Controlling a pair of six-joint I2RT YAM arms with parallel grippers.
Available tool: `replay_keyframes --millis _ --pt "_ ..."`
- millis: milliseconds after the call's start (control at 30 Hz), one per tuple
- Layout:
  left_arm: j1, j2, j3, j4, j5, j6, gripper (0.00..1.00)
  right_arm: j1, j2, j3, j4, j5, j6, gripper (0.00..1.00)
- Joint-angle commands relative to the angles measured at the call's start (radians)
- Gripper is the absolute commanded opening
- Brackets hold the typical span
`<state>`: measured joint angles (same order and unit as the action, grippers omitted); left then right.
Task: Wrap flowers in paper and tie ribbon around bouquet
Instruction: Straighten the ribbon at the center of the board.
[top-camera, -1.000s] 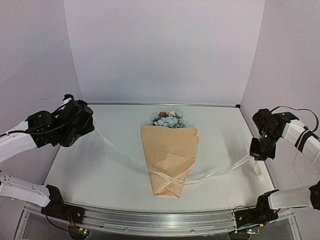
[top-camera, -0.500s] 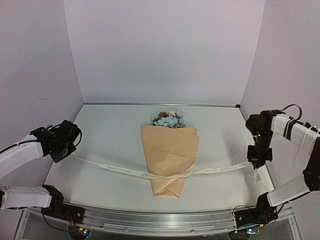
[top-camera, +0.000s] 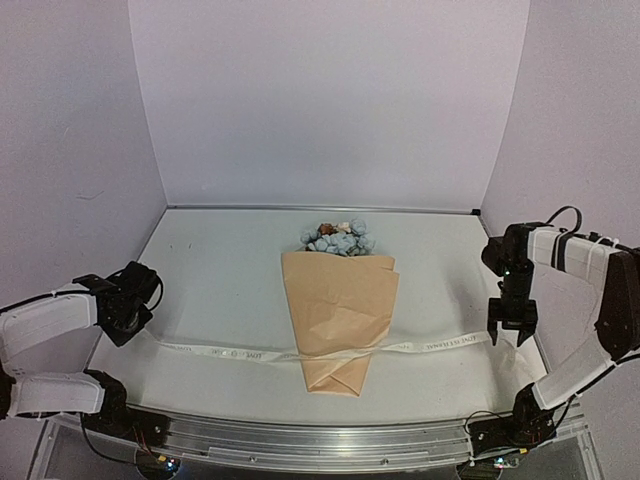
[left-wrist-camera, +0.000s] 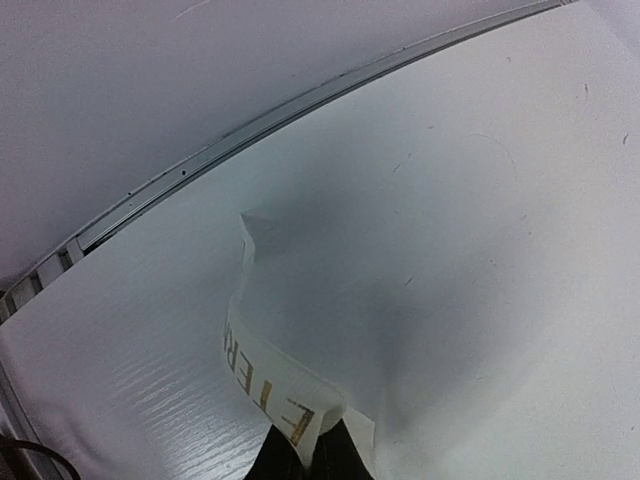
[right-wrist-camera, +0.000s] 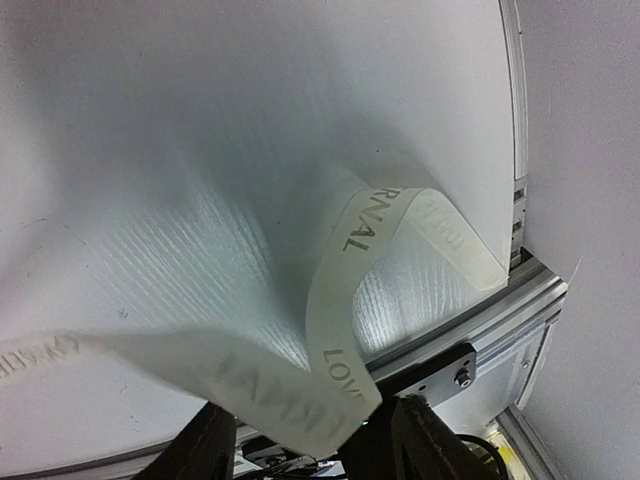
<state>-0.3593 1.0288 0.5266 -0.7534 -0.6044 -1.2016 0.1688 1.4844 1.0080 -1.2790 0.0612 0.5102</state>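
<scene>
Centrally on the white table (top-camera: 220, 260) lies the bouquet (top-camera: 340, 310), a tan cone with pale blue flowers (top-camera: 338, 238) showing at its far, wide end. The cream ribbon (top-camera: 240, 353) crosses the cone's narrow lower part from side to side. The left gripper (left-wrist-camera: 308, 455) is pinched closed on the ribbon's left end. The right gripper (top-camera: 512, 330) has its jaws apart, with the ribbon's right end lying loose between them.

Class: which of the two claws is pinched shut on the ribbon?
The left claw: its jaws are closed on the ribbon. The right claw has its jaws apart, with the ribbon lying loose between them.
</scene>
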Motion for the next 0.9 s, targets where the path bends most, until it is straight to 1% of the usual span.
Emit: replay_keyframes --millis 0,33,67,133,167,200,233,267,300,400,500,600,733,767,867 --pt "0.014 -0.036 0.008 0.007 -0.026 -0.033 0.08 -0.002 -0.006 0.035 -0.017 -0.02 -0.01 0.67" --pt "0.017 -0.039 0.012 0.001 -0.028 -0.035 0.11 -0.002 -0.01 0.041 -0.016 -0.036 -0.011 0.7" --pt "0.019 -0.041 0.015 -0.004 -0.029 -0.036 0.18 -0.002 -0.019 0.046 -0.016 -0.047 -0.011 0.73" --pt "0.024 -0.047 0.021 -0.009 -0.027 -0.038 0.43 -0.002 -0.04 0.053 -0.015 -0.076 -0.009 0.78" --pt "0.025 -0.052 0.026 -0.012 -0.024 -0.037 0.57 -0.001 -0.054 0.055 -0.006 -0.11 -0.008 0.79" --pt "0.026 -0.059 0.031 -0.015 -0.021 -0.03 0.74 0.002 -0.067 0.057 0.007 -0.137 -0.005 0.8" --pt "0.025 -0.064 0.041 -0.016 -0.017 -0.017 0.85 0.009 -0.079 0.057 0.025 -0.165 -0.002 0.82" --pt "0.025 -0.069 0.051 -0.013 -0.013 0.002 0.94 0.018 -0.089 0.058 0.041 -0.187 0.001 0.83" --pt "0.025 -0.076 0.065 -0.008 -0.008 0.037 0.98 0.032 -0.096 0.064 0.049 -0.191 0.001 0.84" --pt "0.025 -0.092 0.128 0.002 0.002 0.134 1.0 0.081 -0.102 0.093 0.072 -0.213 0.002 0.86" --pt "0.025 -0.111 0.187 0.004 0.004 0.199 1.0 0.151 -0.08 0.118 0.123 -0.256 0.025 0.87" --pt "0.025 -0.128 0.214 0.07 0.063 0.303 1.0 0.223 -0.039 0.14 0.194 -0.292 0.043 0.88" --pt "0.021 -0.097 0.244 0.155 0.235 0.396 0.99 0.286 0.038 0.157 0.323 -0.364 0.07 0.88" --pt "0.013 -0.086 0.244 0.174 0.289 0.412 0.98 0.3 0.056 0.154 0.37 -0.386 0.086 0.88" --pt "-0.033 -0.06 0.221 0.31 0.47 0.447 0.93 0.34 0.115 0.145 0.508 -0.442 0.147 0.88"
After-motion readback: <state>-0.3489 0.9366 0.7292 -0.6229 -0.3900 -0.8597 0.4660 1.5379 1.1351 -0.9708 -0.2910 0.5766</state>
